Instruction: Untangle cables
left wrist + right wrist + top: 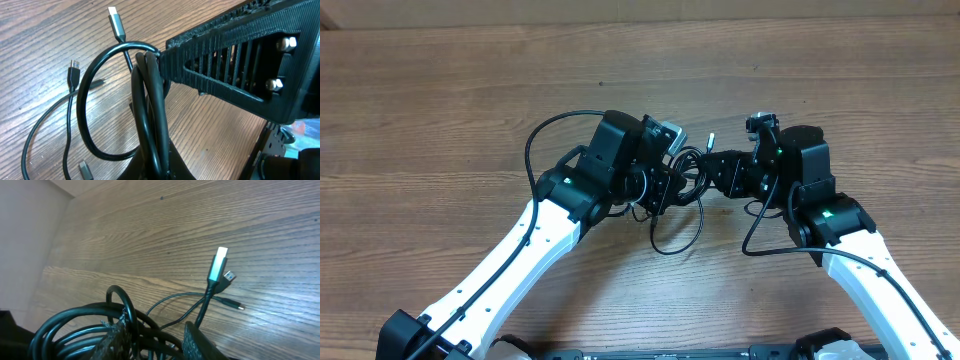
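Cables (150, 115) bundled tight: left gripper (668, 185) clamped on them, right gripper (720, 173) ditto (w/ plugs (218, 262) sticking out).

Counter (440, 100): mid-brown wood, darker streaked grain, 1 small dark speck near far side.
Cables (688, 172): black, glossy highlights in wrist views.
Plug tips: 1 silver-grey (218, 265) with bright white end face; 1 dark grey (74, 67) with metallic mouth.
Left tool (668, 185): matte black.
Right tool (717, 172): matte black; ribbed finger (225, 55) shows fine parallel ridges and 2 silvery screw heads.
Left arm (520, 260), right arm (890, 290): white links, black joints, green lights.
Wall (25, 225): pale pinkish-grey.
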Robot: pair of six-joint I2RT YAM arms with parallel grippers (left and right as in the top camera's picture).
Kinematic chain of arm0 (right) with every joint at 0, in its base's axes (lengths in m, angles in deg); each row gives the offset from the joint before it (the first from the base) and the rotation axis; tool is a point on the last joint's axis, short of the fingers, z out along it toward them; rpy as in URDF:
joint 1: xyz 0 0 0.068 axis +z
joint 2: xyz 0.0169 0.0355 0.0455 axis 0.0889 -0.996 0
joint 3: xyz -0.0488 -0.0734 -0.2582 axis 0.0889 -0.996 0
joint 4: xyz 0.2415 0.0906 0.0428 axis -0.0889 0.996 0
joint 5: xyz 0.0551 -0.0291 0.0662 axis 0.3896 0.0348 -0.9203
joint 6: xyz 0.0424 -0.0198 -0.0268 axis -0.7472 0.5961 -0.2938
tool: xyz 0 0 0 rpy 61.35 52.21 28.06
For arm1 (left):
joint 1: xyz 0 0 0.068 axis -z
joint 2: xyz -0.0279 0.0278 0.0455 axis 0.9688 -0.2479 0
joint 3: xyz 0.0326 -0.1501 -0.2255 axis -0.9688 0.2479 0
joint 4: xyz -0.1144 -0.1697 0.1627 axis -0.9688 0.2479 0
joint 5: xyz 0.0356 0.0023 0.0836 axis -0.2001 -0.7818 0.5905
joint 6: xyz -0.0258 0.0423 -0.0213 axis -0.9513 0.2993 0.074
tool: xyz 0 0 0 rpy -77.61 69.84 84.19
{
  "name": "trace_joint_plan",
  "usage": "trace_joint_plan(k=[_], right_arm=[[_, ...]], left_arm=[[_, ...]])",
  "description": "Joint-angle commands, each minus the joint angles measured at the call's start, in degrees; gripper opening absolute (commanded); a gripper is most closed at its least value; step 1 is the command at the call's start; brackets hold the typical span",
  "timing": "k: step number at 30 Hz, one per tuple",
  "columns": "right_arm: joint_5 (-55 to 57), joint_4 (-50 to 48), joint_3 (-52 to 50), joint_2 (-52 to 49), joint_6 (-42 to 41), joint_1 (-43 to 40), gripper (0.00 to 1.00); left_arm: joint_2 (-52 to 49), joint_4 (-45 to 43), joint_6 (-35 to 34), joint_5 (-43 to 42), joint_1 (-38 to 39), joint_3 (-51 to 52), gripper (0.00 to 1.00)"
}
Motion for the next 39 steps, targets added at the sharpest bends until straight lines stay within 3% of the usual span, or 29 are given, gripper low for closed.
trace_joint_plan(k=[1,13,25,39], right_arm=[[-2.43,-0.15,1.20,0.37,0.50,0.24,0.33],[-1.60,-0.17,1.09,-7.85,0.48,0.24,0.30],[-1.60,-1.05,1.09,-8.76,0.46,0.24,0.29],[-1.62,-2.54,1.09,-8.79,0.24,0.24,0.29]], left_arm=[[0.42,-1.64,5.49,-4.79,0.31,-0.83,0.04],[0.42,-1.49,17.00,-4.83,0.76,-0.83,0.04],[0.39,-1.25,18.62,-3.21,0.81,-0.83,0.04],[-2.60,-4.07,29.16,-7.10,0.83,-0.83,0.04]])
